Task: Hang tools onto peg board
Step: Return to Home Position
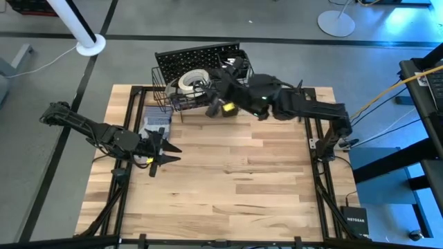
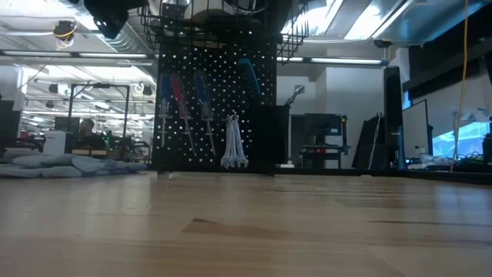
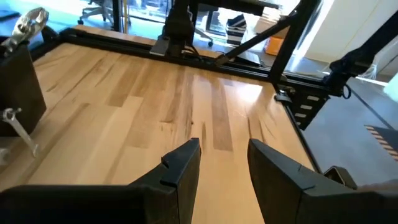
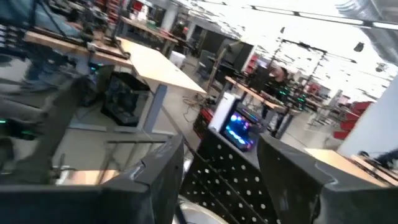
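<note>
The black peg board [image 1: 197,57] stands upright at the table's far edge. In the low view, red [image 2: 178,96] and blue [image 2: 204,96] screwdrivers and silver wrenches [image 2: 233,146] hang on its face. A white tape roll [image 1: 192,79] lies in the wire basket [image 1: 176,97] on the board. My right gripper [image 4: 221,168] hovers open, level, over the basket beside the roll [image 1: 208,91], with nothing between its fingers. My left gripper [image 3: 224,165] waits open and empty above the table's left part [image 1: 168,152].
Grey fabric lies at the table's far left, close to my left gripper. A black square cup [image 2: 265,135] sits on the board's right part. Bare wooden table [image 1: 235,187] stretches toward the near edge. Black frame rails [image 1: 315,173] run along both sides.
</note>
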### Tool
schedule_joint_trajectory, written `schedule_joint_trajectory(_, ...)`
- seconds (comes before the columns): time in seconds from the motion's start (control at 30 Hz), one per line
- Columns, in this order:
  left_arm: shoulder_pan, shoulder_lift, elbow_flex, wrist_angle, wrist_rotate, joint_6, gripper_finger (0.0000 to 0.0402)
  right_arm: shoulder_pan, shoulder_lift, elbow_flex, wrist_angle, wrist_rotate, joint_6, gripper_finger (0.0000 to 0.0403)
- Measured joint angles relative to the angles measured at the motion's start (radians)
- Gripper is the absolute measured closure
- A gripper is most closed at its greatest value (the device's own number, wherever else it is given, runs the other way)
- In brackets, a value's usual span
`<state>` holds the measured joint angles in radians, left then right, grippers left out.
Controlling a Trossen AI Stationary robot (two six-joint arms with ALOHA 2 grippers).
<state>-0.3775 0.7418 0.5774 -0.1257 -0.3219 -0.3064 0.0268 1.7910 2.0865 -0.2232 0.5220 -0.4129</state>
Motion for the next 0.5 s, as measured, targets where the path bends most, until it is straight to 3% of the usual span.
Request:
schedule_joint_trajectory(0.13,0.0,0.0,0.0,-0.037,-0.004,-0.075,0.0274,0.067,-0.061,0.001,-0.083,-0.002,0.0,0.0194)
schedule_joint_trajectory(0.3,0.0,0.0,0.0,-0.234,-0.006,-0.253,0.0274,0.188,-0.157,0.001,-0.388,0.028,0.011,0.0194)
schedule_joint_trajectory(0.4,0.0,0.004,0.0,-0.372,-0.045,-0.359,0.0274,0.23,-0.212,0.001,-0.636,0.046,0.149,0.0194)
schedule_joint_trajectory(0.5,0.001,0.007,0.0,-0.476,-0.148,-0.452,0.0274,0.231,-0.254,-0.042,-0.841,0.043,0.317,0.0194)
